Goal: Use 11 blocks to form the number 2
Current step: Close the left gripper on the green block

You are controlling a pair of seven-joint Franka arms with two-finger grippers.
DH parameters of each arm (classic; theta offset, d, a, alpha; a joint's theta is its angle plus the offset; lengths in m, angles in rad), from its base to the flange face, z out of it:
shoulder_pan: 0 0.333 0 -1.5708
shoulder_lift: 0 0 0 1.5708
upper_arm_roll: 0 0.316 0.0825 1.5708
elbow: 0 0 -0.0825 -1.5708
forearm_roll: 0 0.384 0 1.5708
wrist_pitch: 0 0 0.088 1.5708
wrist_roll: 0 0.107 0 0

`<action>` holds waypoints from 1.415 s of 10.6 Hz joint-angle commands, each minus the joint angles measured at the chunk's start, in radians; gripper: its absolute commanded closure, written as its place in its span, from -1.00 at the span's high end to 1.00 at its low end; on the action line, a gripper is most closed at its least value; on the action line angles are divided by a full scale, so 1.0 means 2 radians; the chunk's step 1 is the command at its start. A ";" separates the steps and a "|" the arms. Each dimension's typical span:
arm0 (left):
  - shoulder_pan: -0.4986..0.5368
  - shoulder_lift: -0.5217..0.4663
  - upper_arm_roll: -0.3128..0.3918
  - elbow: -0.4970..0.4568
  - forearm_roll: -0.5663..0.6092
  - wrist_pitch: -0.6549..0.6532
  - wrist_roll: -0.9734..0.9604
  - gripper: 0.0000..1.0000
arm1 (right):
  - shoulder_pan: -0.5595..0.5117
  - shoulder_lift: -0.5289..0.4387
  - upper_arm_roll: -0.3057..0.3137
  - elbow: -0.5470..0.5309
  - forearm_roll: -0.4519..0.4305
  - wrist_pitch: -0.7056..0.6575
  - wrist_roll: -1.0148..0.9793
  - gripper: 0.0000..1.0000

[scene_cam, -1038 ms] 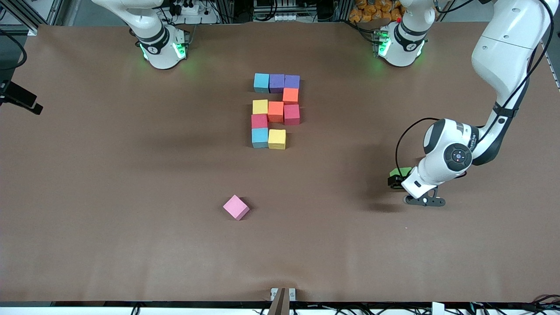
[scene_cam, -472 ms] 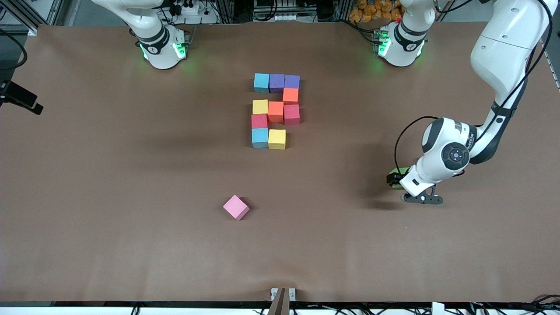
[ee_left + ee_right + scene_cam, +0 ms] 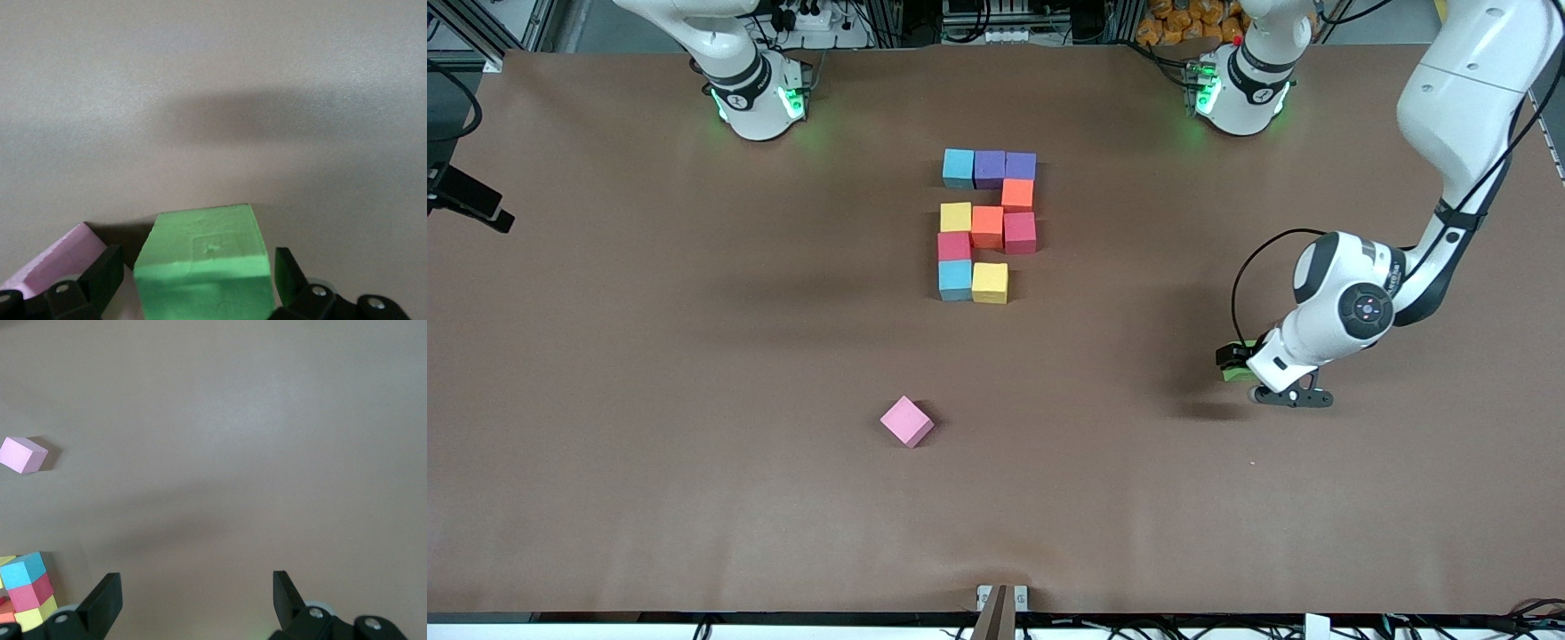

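A lone pink cube [image 3: 907, 421] lay toward the camera's edge of the brown table [image 3: 649, 356], turned at an angle and well apart from everything else; the right wrist view caught it too [image 3: 23, 454]. The right gripper [image 3: 193, 603] showed only partly at the left edge of the front view; it waited over bare table with its fingers spread wide and nothing between them.

Nearer the robots' bases sat ten blocks [image 3: 987, 227], small matte foam cubes of equal size, pressed edge to edge. A light blue and two purple formed the farthest row. Next came an orange, then a row of yellow, orange and red, then a single red. A light blue and a yellow closed the row nearest the camera.

Toward the left arm's end of the table, the green block [image 3: 1238, 372] rested on the surface, mostly hidden under the wrist. The left gripper [image 3: 200, 277] was down around it, one finger [image 3: 103, 277] on each side, with small gaps showing, so the grip was still released. Another pink cube [image 3: 57, 263] lay just beside the green block [image 3: 207, 260].
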 commanded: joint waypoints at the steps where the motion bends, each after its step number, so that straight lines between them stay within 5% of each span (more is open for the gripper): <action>1: 0.015 -0.017 -0.015 -0.016 0.003 -0.012 0.005 1.00 | -0.007 -0.003 0.004 0.005 -0.002 -0.007 -0.001 1.00; 6: 0.008 -0.021 -0.026 -0.009 0.004 -0.042 -0.005 0.47 | -0.007 -0.003 0.004 0.005 -0.003 -0.007 -0.001 1.00; 9: 0.007 -0.031 -0.031 0.000 0.008 -0.069 -0.005 0.47 | -0.007 -0.003 0.004 0.005 -0.003 -0.007 -0.001 1.00; 11: 0.007 -0.030 -0.031 0.001 0.011 -0.070 -0.004 0.28 | -0.007 -0.003 0.004 0.005 -0.004 -0.007 -0.001 1.00; 15: 0.005 -0.027 -0.031 0.007 0.011 -0.070 -0.004 0.35 | -0.007 -0.003 0.004 0.005 -0.004 -0.007 0.000 1.00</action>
